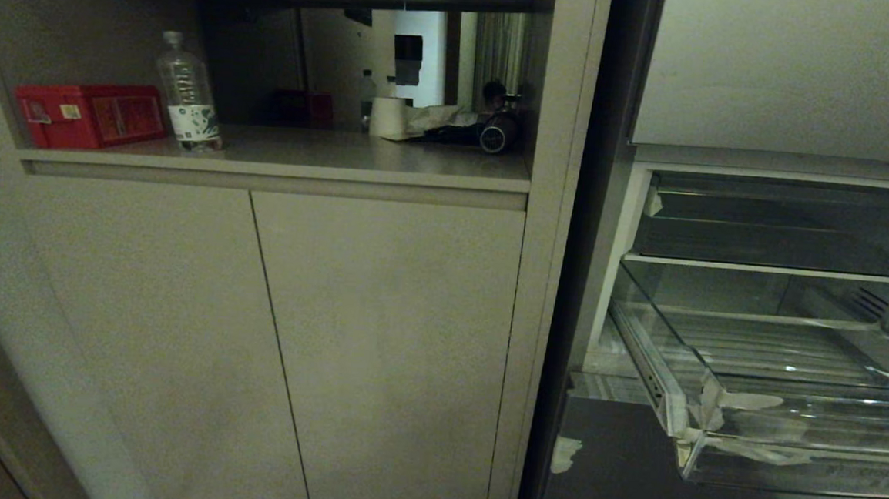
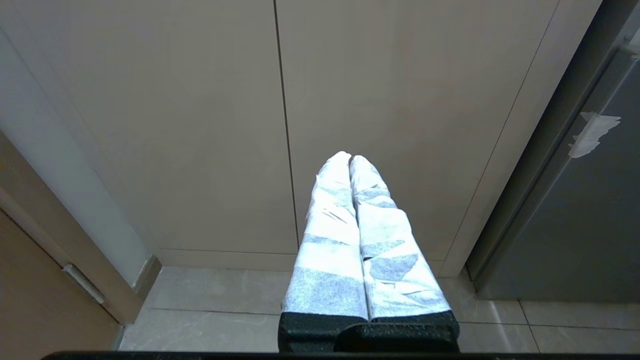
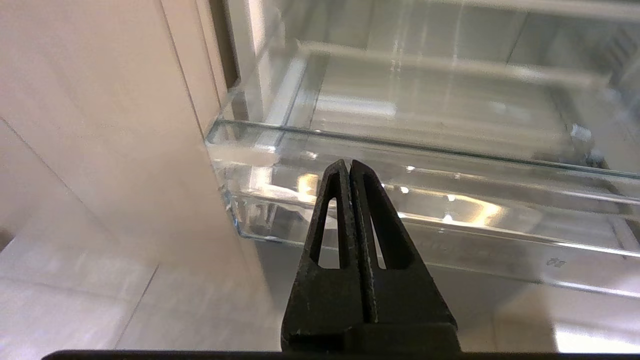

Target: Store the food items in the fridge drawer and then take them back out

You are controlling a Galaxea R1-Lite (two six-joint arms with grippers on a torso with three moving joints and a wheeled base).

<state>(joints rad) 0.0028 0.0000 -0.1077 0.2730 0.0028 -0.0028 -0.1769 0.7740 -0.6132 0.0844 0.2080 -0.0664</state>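
Your right end effector (image 3: 349, 167) has its fingers pressed together on nothing and sits just in front of the fridge drawer (image 1: 753, 376), near its taped front-left corner; the drawer stands pulled out, long axis running left to right. Your left end effector (image 2: 350, 160), also closed and empty, points at the cupboard doors (image 2: 200, 125), so the right arm is nearer. No food items show in any view. The bottle (image 1: 186, 95) and red box (image 1: 90, 114) carry labels too small to read.
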